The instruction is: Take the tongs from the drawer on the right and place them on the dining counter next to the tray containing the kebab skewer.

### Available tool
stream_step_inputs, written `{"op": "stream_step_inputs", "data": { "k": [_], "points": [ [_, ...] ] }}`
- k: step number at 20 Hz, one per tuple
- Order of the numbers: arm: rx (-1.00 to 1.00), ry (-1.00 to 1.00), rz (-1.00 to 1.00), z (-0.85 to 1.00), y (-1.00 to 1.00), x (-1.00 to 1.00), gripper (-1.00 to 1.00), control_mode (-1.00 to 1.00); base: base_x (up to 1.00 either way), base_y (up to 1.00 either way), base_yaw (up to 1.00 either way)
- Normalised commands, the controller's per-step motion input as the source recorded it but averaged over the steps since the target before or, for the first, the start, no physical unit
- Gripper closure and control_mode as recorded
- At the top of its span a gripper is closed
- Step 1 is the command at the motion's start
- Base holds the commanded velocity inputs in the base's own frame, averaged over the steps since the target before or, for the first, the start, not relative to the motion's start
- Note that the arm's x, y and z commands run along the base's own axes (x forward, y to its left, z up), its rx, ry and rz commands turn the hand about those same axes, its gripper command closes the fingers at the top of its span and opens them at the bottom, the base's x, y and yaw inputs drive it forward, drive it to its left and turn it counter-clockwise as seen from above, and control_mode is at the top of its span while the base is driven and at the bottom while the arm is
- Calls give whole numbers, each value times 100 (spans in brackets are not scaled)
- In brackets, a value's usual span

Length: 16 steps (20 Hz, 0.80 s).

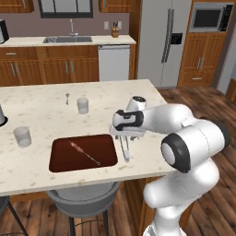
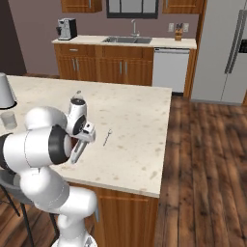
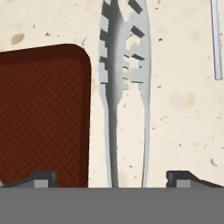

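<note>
A home kitchen: wooden cabinets [image 1: 55, 67] line the back wall around a sink [image 1: 67, 39], with a steel refrigerator [image 1: 163, 41], built-in microwave [image 1: 211, 17] (upper right), and a speckled stone dining counter [image 1: 41, 120].

I can read no text, label, brand, number or sign anywhere here. Nothing is printed on the tray [image 1: 83, 153], the tongs [image 3: 124, 87], my desk [image 1: 55, 115], or the appliances and cabinets along the far wall.
</note>
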Motion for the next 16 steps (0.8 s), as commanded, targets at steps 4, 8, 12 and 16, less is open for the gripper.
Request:
{"op": "stream_step_inputs", "data": {
  "k": [4,8,12,16],
  "points": [
    [1,0,0,65,0,-29,-100,-100,0,0,0],
    [0,0,0,59,0,-41,-100,-100,0,0,0],
    [0,-1,0,65,0,-54,-100,-100,0,0,0],
    [0,-10,0,64,0,-52,-100,-100,0,0,0]
  ]
}}
